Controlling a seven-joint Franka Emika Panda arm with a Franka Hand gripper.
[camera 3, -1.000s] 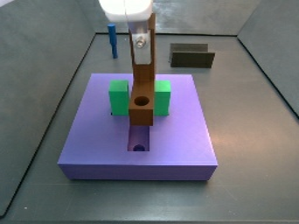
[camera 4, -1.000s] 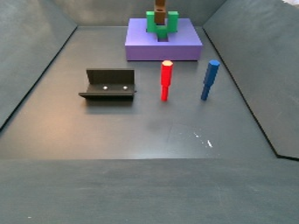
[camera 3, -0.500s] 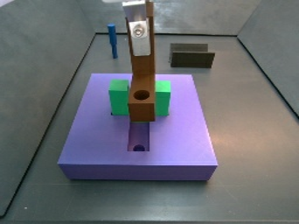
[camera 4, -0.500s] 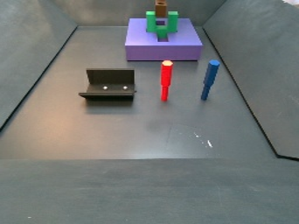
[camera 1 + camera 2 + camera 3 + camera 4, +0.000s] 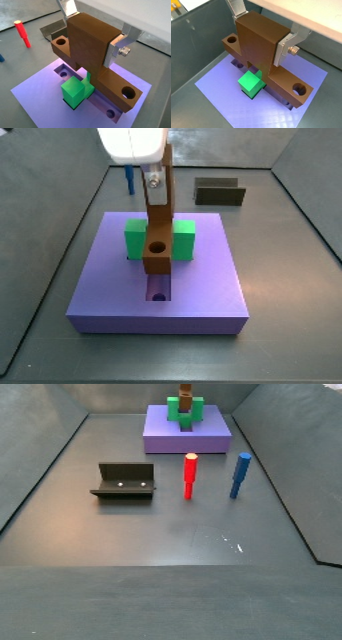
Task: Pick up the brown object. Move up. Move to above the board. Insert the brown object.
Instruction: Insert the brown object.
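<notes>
My gripper (image 5: 158, 180) is shut on the brown object (image 5: 159, 228), a reddish-brown upside-down T with a round hole in each arm. It hangs upright over the purple board (image 5: 201, 293), between the arms of the green U-shaped block (image 5: 136, 238), just above the slot (image 5: 159, 288). In both wrist views the silver fingers (image 5: 123, 44) (image 5: 287, 46) clamp the brown object (image 5: 90, 45) (image 5: 258, 45) over the board (image 5: 33, 92) (image 5: 224, 85) and green block (image 5: 75, 91) (image 5: 252, 84). A side view shows the board (image 5: 187, 436) far back; the gripper is out of that frame.
The dark fixture (image 5: 124, 481) stands on the grey floor, in front of the board (image 5: 219, 192). A red peg (image 5: 190, 476) and a blue peg (image 5: 241, 474) stand upright in front of the board. Grey walls enclose the floor.
The gripper rose a little with the brown object, then came down again. The brown object's low end now sits slightly further left over the slot.
</notes>
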